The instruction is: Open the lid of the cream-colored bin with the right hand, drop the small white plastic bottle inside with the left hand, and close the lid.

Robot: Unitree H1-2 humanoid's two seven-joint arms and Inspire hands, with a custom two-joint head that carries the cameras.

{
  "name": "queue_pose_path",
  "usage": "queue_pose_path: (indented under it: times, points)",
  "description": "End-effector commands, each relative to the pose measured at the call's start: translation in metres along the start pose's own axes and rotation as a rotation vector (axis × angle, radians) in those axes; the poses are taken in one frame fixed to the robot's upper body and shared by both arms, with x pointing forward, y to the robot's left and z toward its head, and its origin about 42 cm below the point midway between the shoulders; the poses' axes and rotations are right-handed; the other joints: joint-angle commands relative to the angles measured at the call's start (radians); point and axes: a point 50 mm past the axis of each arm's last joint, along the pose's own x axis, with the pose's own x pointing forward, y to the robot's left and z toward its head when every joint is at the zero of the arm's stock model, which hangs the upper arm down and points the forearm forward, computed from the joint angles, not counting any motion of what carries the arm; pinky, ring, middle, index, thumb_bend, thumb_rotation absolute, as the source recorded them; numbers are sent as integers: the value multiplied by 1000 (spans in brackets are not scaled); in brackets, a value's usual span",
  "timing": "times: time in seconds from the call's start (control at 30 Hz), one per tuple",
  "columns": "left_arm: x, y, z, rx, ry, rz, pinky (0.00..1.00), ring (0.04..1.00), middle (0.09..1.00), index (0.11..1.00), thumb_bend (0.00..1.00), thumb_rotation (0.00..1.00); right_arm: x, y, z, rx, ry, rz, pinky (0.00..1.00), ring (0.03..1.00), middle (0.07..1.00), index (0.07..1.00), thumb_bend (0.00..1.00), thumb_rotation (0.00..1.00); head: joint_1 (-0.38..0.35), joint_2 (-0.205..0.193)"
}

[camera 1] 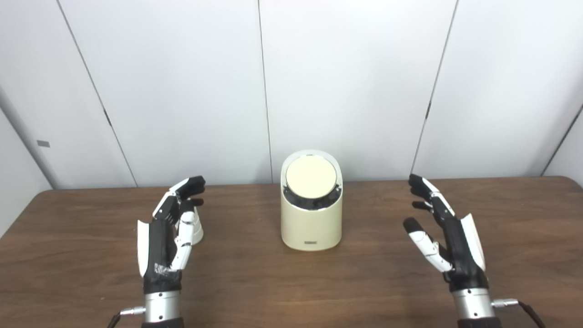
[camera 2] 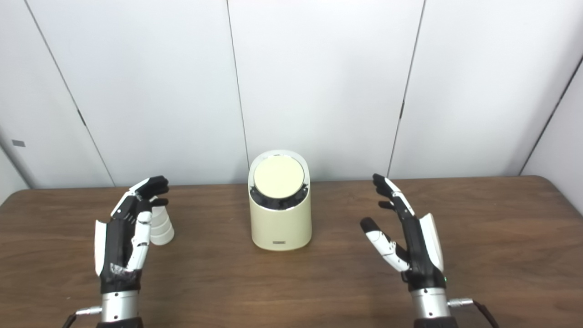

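The cream-colored bin [camera 1: 311, 223] stands upright at the table's middle, its round lid [camera 1: 311, 177] flat and closed. A small white plastic bottle [camera 2: 161, 226] stands on the table left of the bin, partly hidden behind my left hand [camera 1: 169, 232]. That hand is open, palm toward the bin, fingers raised just in front of the bottle and not gripping it. My right hand [camera 1: 444, 234] is open too, palm facing left, well to the right of the bin and touching nothing.
A brown wooden table [camera 1: 291, 291] spans the view, its back edge against white wall panels [camera 1: 350, 82]. Bare wood lies between each hand and the bin and along the front.
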Motion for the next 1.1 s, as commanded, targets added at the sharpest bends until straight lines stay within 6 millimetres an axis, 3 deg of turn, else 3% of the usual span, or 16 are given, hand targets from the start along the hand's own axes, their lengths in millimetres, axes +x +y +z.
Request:
queue_pose_path:
  times: [0.0, 0.37, 0.73, 1.07]
  points:
    - [14, -1, 12, 3, -82, 0, 657, 739, 755, 747, 257, 794, 21, -5, 22, -3, -89, -26, 738, 834, 861, 860, 580, 913, 0, 1]
    - [14, -1, 12, -1, -82, 3, 658, 738, 755, 745, 264, 798, 43, -7, 43, -16, -83, 25, 806, 907, 925, 900, 737, 1000, -1, 4]
    - [14, 0, 11, 8, -82, -2, 662, 742, 755, 744, 253, 802, 55, -7, 54, -114, -100, 20, 751, 865, 894, 874, 797, 1000, -7, 6]
    - [14, -2, 10, 10, -77, -1, 664, 741, 756, 745, 251, 821, 94, 0, 83, -169, -106, 9, 734, 858, 893, 887, 884, 753, -7, 6]
